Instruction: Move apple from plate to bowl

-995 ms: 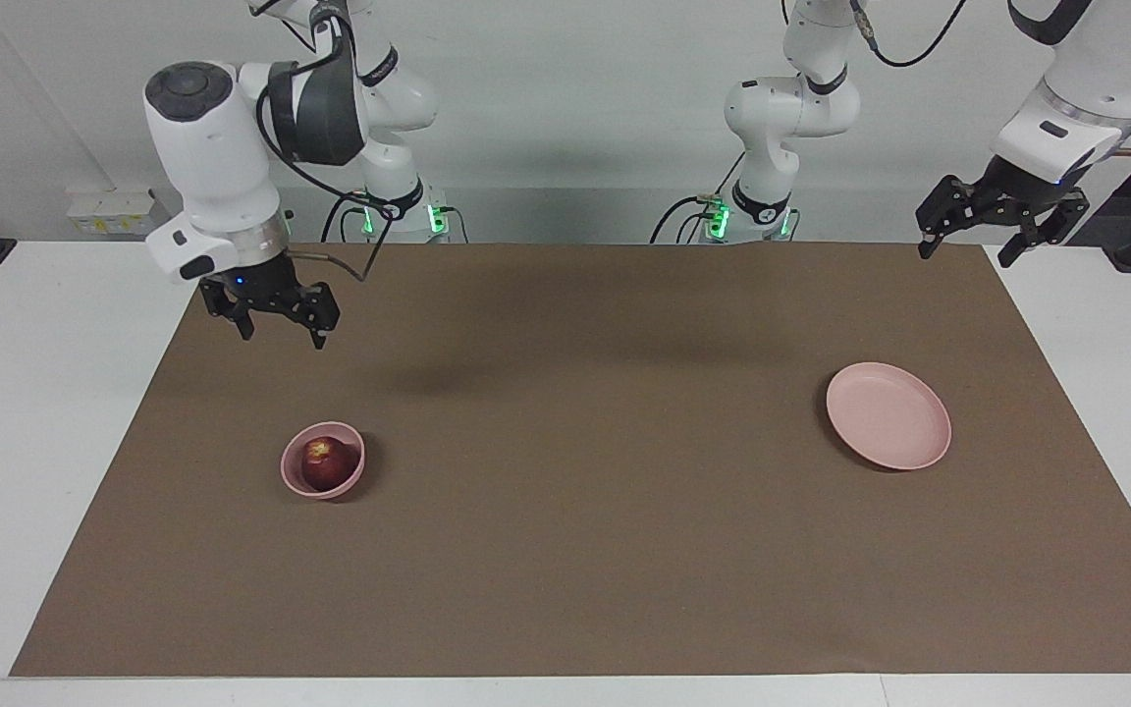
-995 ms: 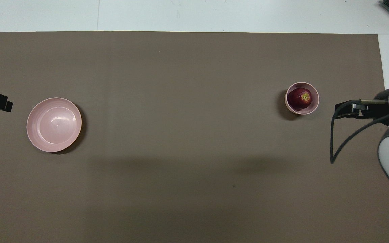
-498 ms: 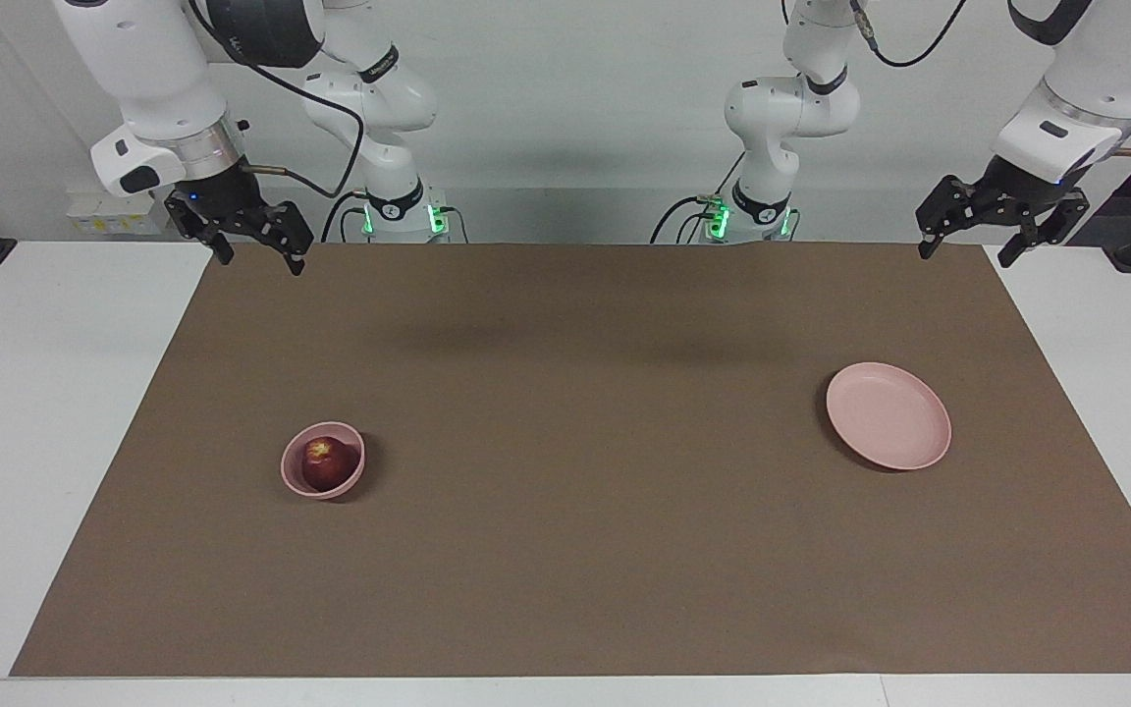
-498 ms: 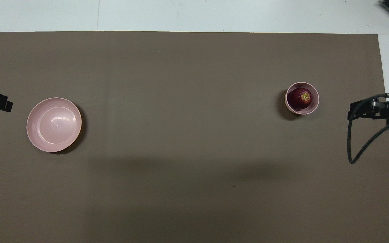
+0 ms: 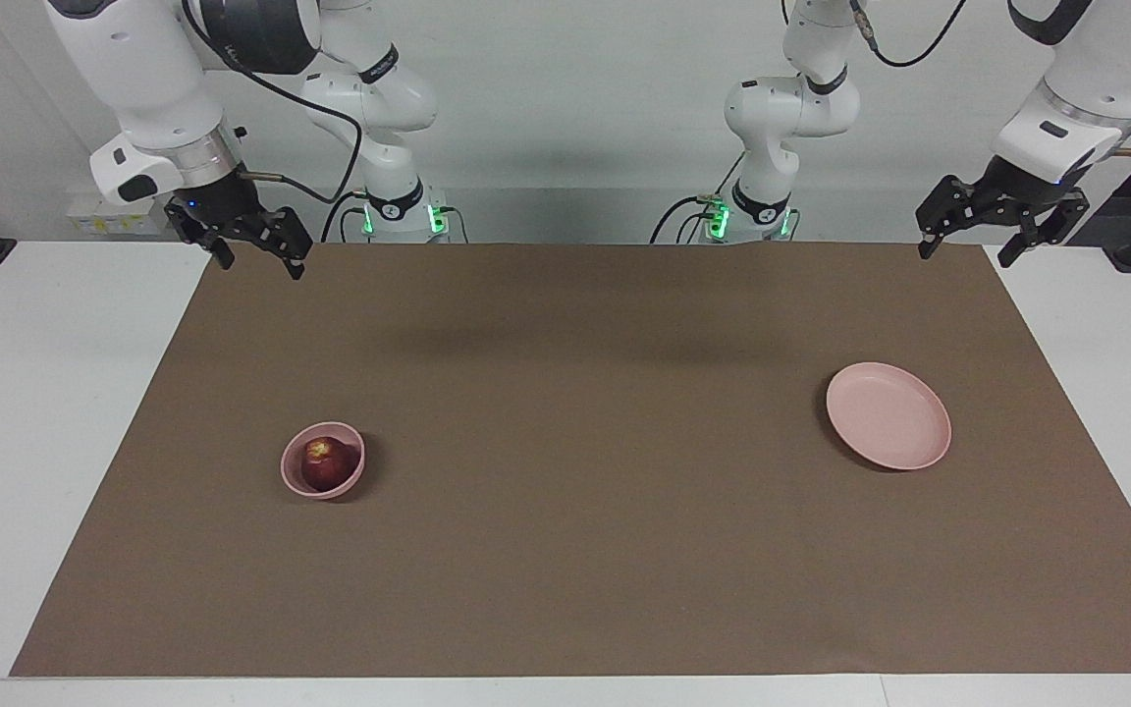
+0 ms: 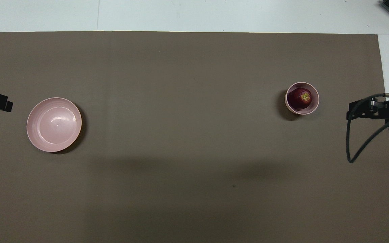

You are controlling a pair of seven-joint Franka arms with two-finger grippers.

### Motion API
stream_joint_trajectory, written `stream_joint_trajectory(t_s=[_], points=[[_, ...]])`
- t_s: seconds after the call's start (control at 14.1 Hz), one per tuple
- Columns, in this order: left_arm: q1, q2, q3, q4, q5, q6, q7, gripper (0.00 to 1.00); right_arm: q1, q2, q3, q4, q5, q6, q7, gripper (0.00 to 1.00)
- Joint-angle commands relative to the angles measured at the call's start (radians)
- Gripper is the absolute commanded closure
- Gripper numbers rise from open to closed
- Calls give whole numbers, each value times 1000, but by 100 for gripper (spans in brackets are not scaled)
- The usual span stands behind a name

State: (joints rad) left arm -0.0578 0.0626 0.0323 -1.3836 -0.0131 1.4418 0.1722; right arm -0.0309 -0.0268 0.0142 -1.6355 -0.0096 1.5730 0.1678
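A small, round, dark red apple with a yellowish patch at its stem sits inside a small, deep, pale pink bowl. The bowl stands on a brown mat that covers most of the white tabletop, toward the right arm's end and about midway between the edge nearest the robots and the edge away from them. A wide, flat, pale pink plate lies empty toward the left arm's end, well apart from the bowl.

The right claw hangs in the air over the mat, about midway between the robots' edge and the far edge, at the right arm's end of the tabletop. Its two black fingers are spread apart and hold nothing. The apple and bowl lie below it, out toward the middle of the mat and well apart from it. The left claw waits over the left arm's end of the mat, also about midway between those edges, its fingers also spread and empty, with the plate well apart from it.

Judging by how things lie, the apple is already in the bowl, so the move looks finished. What remains is parking the right arm. To do that well, it should stay high and away from the bowl, so that neither the claw nor the black cable looping from the wrist can nudge the bowl or tip the apple out.
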Motion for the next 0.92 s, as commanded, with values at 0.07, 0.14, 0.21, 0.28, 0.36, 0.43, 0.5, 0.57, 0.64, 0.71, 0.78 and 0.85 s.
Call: stream_joint_trajectory(t_s=[0.07, 0.14, 0.21, 0.28, 0.36, 0.43, 0.5, 0.57, 0.64, 0.71, 0.78, 0.85], points=[[9, -20, -6, -18, 12, -8, -10, 0, -6, 15, 3, 23, 20, -4, -33, 0], [9, -20, -6, -18, 12, -8, -10, 0, -6, 15, 3, 22, 22, -2, -33, 0], [9, -20, -6, -18, 12, -8, -10, 0, -6, 13, 3, 22, 22, -4, -34, 0], [9, -20, -6, -18, 12, -8, -10, 0, -4, 13, 3, 22, 22, -2, -36, 0], [9, -20, -6, -18, 12, -8, -10, 0, -6, 13, 4, 22, 22, -4, -39, 0], [9, -20, -6, -18, 12, -8, -10, 0, -4, 13, 4, 22, 22, -4, -47, 0], [9, -20, -6, -18, 12, -8, -10, 0, -4, 13, 4, 22, 22, -2, -48, 0], [9, -20, -6, -18, 12, -8, -10, 0, -4, 13, 4, 22, 22, -2, -48, 0], [9, -20, -6, -18, 12, -8, -10, 0, -4, 13, 6, 22, 22, -2, -48, 0], [9, -20, -6, -18, 12, -8, -10, 0, -4, 13, 7, 22, 22, -2, -48, 0], [9, -20, -6, -18, 12, -8, -10, 0, -4, 13, 7, 22, 22, -2, -50, 0], [9, -20, -6, -18, 12, -8, -10, 0, -4, 13, 7, 22, 22, -4, -51, 0]])
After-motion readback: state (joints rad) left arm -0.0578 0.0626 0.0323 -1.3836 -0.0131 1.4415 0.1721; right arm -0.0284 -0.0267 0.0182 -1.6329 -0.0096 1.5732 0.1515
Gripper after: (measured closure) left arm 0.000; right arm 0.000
